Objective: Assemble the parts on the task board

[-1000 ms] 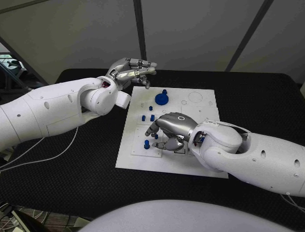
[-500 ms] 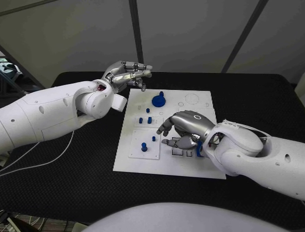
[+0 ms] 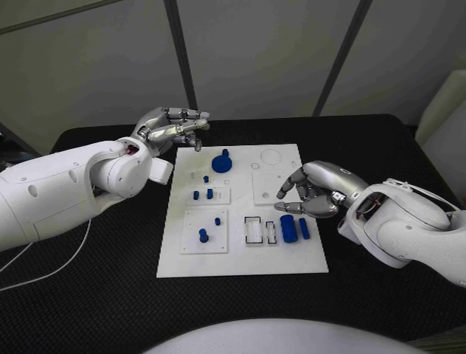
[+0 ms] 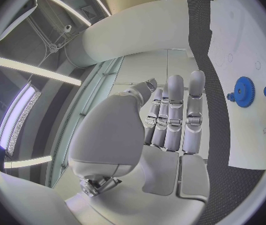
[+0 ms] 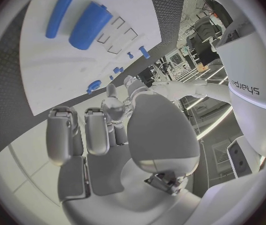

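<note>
Silver many-fingered right hand (image 5: 117,135), fingers curled and nothing held, is seen above the flat white task board (image 5: 57,70), on which a thick blue cylinder (image 5: 90,25) and a slimmer blue rod (image 5: 58,16) are laid side by side near rectangular cut-outs (image 5: 119,34) and small blue pegs (image 5: 136,52).

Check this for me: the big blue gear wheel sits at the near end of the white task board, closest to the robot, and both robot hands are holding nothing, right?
Not quite. The big blue gear wheel sits at the far end of the white task board, away from the robot, as the head view shows. The rest stands: the left robot hand and right robot hand both hold nothing.
</note>
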Motion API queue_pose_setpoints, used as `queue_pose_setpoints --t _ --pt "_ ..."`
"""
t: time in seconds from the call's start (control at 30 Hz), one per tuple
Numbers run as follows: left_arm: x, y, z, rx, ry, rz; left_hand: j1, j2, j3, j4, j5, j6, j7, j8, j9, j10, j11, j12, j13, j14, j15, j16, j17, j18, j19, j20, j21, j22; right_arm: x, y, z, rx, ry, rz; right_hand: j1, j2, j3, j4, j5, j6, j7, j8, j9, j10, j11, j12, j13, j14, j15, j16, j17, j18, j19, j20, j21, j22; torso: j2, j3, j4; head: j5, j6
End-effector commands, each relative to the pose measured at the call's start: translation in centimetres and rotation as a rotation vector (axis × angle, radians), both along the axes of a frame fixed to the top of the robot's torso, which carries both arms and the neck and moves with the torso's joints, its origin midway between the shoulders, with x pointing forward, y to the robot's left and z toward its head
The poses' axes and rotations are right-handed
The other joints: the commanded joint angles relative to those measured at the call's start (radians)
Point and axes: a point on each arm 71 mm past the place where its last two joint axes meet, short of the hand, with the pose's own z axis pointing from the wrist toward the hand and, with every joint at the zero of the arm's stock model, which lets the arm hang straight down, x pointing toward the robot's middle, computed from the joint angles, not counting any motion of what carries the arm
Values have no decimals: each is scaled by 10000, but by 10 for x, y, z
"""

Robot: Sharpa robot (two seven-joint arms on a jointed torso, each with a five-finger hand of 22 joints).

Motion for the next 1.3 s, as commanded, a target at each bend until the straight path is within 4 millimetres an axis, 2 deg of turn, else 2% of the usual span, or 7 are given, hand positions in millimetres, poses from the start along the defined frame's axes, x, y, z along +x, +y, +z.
queue_pose_setpoints --t 0.03,0.2,0.33,0.4,0.6,0.77,1.3 --pt "-1 -1 1 -89 -30 -112 6 73 -45 7 19 23 37 41 -15 -64 -1 70 -2 -87 7 -43 -10 509 -74 15 -60 -9 0 -11 -6 -587 958 -1029 105 80 -326 80 260 -166 29 149 154 105 4 790 962 547 79 126 213 -211 198 -5 88 1517 -17 -4 -60 -157 -1" --pt "-2 -1 1 -95 -32 -123 6 73 -45 7 19 23 37 41 -15 -64 -1 70 -2 -87 7 -43 -10 509 -74 15 -60 -9 -4 -18 -12 -1241 1501 -1389 -41 125 -917 475 450 -417 48 253 309 14 38 971 1286 562 114 241 412 -229 240 41 143 1593 -2 -12 -68 -204 -34" --pt "-3 -1 2 -106 -39 -143 6 73 -45 7 19 23 37 41 -15 -64 -1 70 -2 -87 7 -43 -10 509 -74 15 -60 -9 -5 -18 -15 -1254 1750 -1548 -16 151 -1129 595 545 -507 57 300 372 -48 48 936 1306 562 128 264 451 -231 242 52 149 1604 -4 -12 -37 -271 -48" --pt "-3 -2 2 -110 -48 -143 6 73 -45 7 19 23 37 41 -15 -64 -1 70 -2 -87 7 -43 -10 509 -74 15 -60 -9 -5 -17 -17 -1271 1835 -1615 -27 151 -1237 641 577 -537 58 328 402 -53 52 949 1347 563 133 273 467 -230 240 57 149 1605 -7 -6 -43 -279 -59" --pt "-4 -1 3 -123 -106 -101 9 83 -50 4 21 32 31 51 -13 -61 -5 79 -1 -89 6 -43 -17 508 -72 17 -69 -18 -6 -15 -21 -1537 1951 -1662 -227 279 -1574 700 808 -562 41 462 520 -41 45 985 1468 572 133 316 546 -250 297 64 207 1681 -8 -20 -38 -317 -111" --pt "-4 -1 3 -125 -128 -79 9 83 -50 4 21 32 31 51 -13 -61 -5 79 -1 -89 6 -43 -17 508 -72 17 -69 -18 -8 -13 -25 -1856 1920 -1652 -385 330 -1803 710 826 -563 18 563 612 -41 29 981 1518 578 122 341 593 -258 322 57 231 1715 -4 -9 -46 -339 -143" --pt "-4 0 3 -135 -183 -31 9 83 -50 4 21 32 31 51 -13 -61 -5 79 -1 -89 6 -43 -17 508 -72 17 -69 -18 -12 -9 -34 -2269 2165 -1556 -449 374 -1961 707 807 -539 -10 665 699 -39 8 979 1559 577 109 348 608 -265 339 49 249 1740 -5 -12 -48 -291 -190"
